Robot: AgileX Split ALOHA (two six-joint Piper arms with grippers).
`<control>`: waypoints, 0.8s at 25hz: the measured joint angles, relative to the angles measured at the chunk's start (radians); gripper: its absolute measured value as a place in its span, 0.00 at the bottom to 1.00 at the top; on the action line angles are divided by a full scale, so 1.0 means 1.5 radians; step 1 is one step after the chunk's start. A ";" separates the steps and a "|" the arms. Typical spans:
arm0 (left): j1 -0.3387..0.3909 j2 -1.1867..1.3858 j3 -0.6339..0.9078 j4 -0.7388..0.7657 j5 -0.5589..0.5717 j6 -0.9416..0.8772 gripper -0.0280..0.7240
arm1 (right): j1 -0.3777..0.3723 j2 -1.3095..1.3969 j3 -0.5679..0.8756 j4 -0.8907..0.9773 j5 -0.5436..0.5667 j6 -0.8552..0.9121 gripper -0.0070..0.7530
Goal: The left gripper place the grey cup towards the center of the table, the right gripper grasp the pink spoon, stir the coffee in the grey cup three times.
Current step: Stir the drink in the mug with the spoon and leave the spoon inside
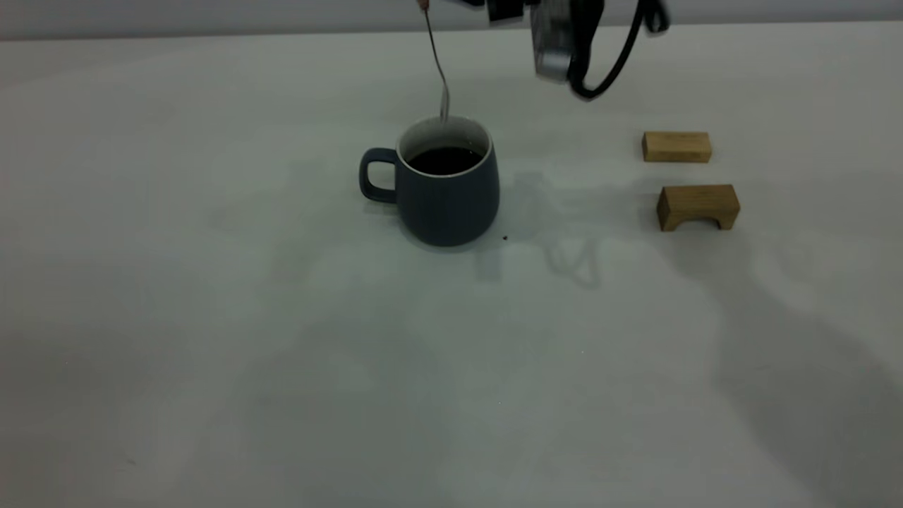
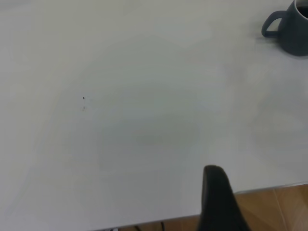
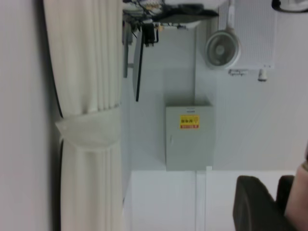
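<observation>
The grey cup (image 1: pixel 448 204) stands upright near the middle of the table (image 1: pixel 211 317), handle to the left, with dark coffee (image 1: pixel 444 159) inside. The pink spoon (image 1: pixel 437 63) hangs nearly upright above it. Its metal bowl reaches the cup's back rim, and I cannot tell whether it touches the coffee. My right gripper (image 3: pixel 279 202) is shut on the spoon's pink handle (image 3: pixel 301 202); in the exterior view only that arm's silver box (image 1: pixel 552 42) and cable show at the top edge. My left gripper (image 2: pixel 219 202) hangs over the table's edge, far from the cup (image 2: pixel 293 33).
Two tan wooden blocks lie right of the cup: a flat one (image 1: pixel 676 147) farther back and an arched one (image 1: pixel 698 206) nearer. A tiny dark speck (image 1: pixel 505 238) sits by the cup's base. Wooden floor (image 2: pixel 269 211) shows past the table edge.
</observation>
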 joint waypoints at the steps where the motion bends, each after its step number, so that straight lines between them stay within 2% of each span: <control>1: 0.000 0.000 0.000 0.000 0.000 0.000 0.73 | 0.001 0.020 -0.020 0.001 -0.002 -0.001 0.15; 5: 0.000 0.000 0.000 0.000 0.000 0.000 0.73 | 0.000 0.084 -0.071 0.004 -0.002 -0.002 0.15; 13: 0.000 0.000 0.000 0.000 0.000 0.000 0.73 | -0.022 0.149 -0.077 -0.016 -0.006 -0.002 0.15; 20: 0.000 0.000 0.000 0.000 0.000 0.000 0.73 | -0.009 0.154 -0.078 -0.008 -0.006 -0.002 0.15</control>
